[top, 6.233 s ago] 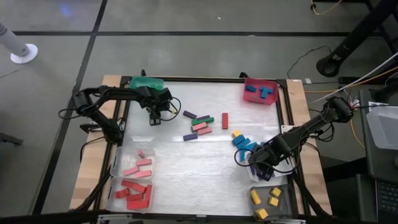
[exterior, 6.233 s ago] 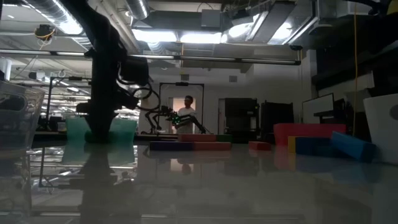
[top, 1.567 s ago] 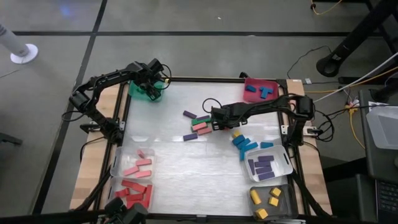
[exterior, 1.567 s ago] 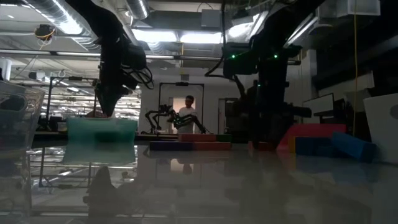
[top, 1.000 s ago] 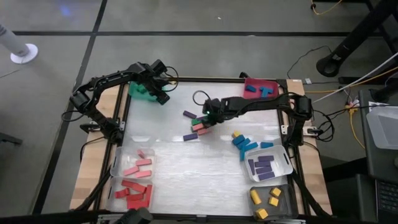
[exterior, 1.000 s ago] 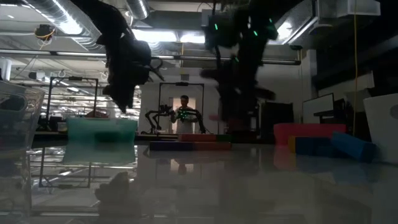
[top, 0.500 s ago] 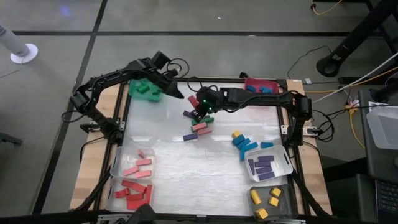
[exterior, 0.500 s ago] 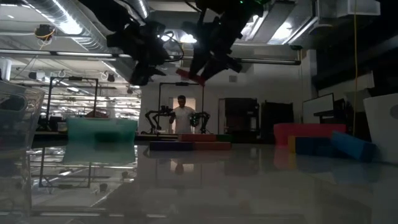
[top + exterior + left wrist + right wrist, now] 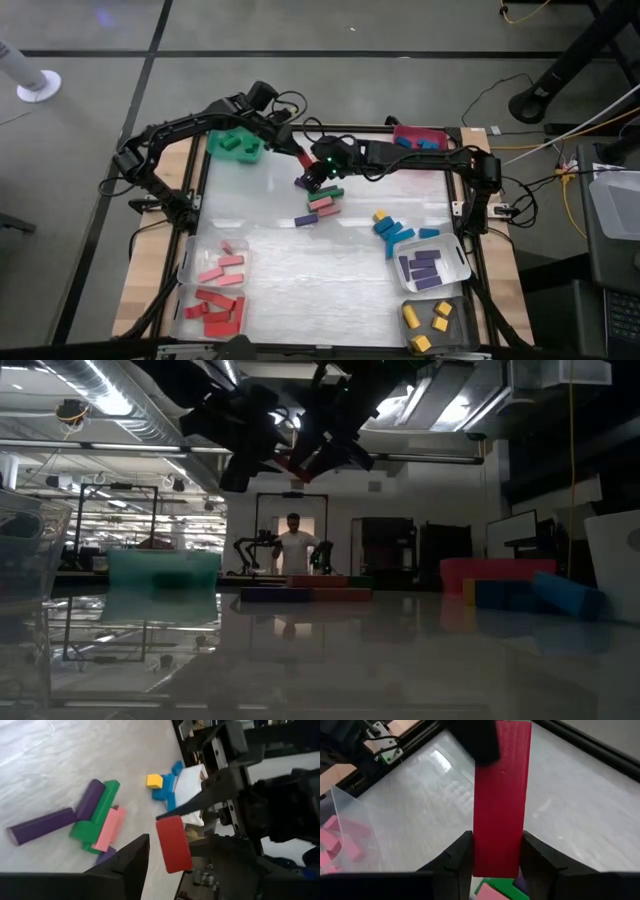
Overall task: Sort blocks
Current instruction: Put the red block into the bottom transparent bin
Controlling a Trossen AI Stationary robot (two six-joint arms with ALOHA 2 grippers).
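Note:
A red block (image 9: 500,795) hangs in the air above the far middle of the table, with my right gripper (image 9: 318,172) shut on it. My left gripper (image 9: 298,158) is open and meets it from the left. One left finger (image 9: 131,862) stands beside the block's free end (image 9: 174,845). Below on the table lies a cluster of purple, green and pink blocks (image 9: 320,200). Blue blocks and a yellow one (image 9: 395,232) lie farther right. In the low view both grippers show high up, with the red block (image 9: 290,465) between them. My right gripper pinches the red block's two long sides near one end (image 9: 497,857) between its two fingers. The block runs along the fingers and sticks out past them. The fingers slant down from the table's right. The block is lifted clear of the table. Whether my left gripper touches the block's free end (image 9: 487,740) I cannot tell.
A green bin (image 9: 235,143) stands at the far left and a red bin (image 9: 418,140) with blue blocks at the far right. Clear bins hold pink and red blocks (image 9: 215,290) near left and purple blocks (image 9: 430,265) near right. A grey bin (image 9: 428,325) holds yellow ones.
My right gripper has risen from the bin of purple blocks, taken the red block and gone far toward the table's left and far edge. My left gripper has left the green bin, moved right and up toward the red block, and turned at the wrist.

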